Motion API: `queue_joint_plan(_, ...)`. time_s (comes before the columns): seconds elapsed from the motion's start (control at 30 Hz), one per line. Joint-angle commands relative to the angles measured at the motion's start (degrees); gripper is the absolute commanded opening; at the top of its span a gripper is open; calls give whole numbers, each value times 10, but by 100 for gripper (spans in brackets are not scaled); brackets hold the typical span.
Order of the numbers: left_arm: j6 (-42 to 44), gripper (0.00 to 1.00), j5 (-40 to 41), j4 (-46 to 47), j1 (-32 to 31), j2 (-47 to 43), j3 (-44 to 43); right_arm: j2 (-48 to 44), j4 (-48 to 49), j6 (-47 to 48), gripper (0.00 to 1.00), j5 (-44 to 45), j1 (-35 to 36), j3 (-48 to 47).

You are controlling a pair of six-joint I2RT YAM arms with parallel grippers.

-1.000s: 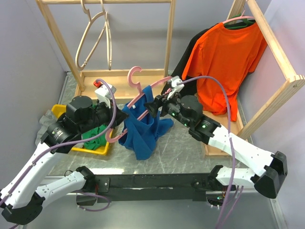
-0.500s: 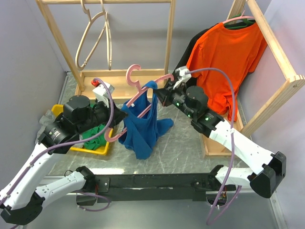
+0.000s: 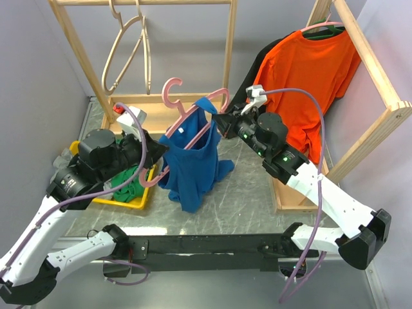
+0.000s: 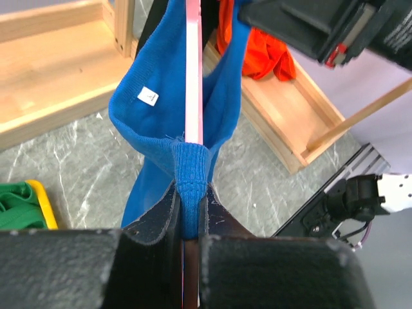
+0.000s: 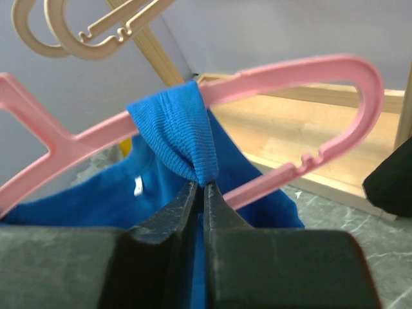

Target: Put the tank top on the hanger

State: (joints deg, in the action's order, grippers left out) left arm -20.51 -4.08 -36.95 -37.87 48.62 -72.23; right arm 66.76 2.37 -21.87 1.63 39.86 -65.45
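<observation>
Above the middle of the bench (image 3: 248,193), the tank top (image 4: 158,129) hangs on the pink hanger (image 5: 277,76). The left gripper (image 4: 190,193) clamps one strap together with the hanger. The right gripper (image 5: 201,187) pinches the other strap.

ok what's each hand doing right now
left hand: closed, pinching the hanger with a tank top strap draped over it
right hand: closed on the tank top's other strap
</observation>
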Motion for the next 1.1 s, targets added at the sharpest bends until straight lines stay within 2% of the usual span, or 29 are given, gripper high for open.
queue_joint_plan(0.0, -4, 1, 27, 65, 0, 9, -64, -30, 12, -4, 39, -4, -4, -7)
queue_joint_plan(0.1, 7, 1, 35, 53, 0, 36, -112, -21, -16, 8, 64, -7, -3, -55)
queue_joint_plan(0.3, 42, 1, 58, 11, 0, 121, -264, -39, -34, 16, 77, 27, -3, -117)
queue_joint_plan(0.43, 63, 1, 71, -5, 0, 164, -363, -58, -32, 10, 79, 38, -3, -133)
queue_joint_plan(0.53, 65, 1, 76, 4, 0, 181, -386, -80, -25, 7, 80, 39, -4, -128)
queue_joint_plan(0.7, 65, 1, 96, 21, 0, 191, -356, -99, -25, 1, 80, 46, -4, -85)
queue_joint_plan(0.83, 50, 1, 121, 52, 0, 199, -287, -115, -25, -15, 80, 45, -4, -43)
queue_joint_plan(1.07, 62, 1, 172, 79, 1, 276, -309, -156, -28, -60, 80, 19, -3, 65)
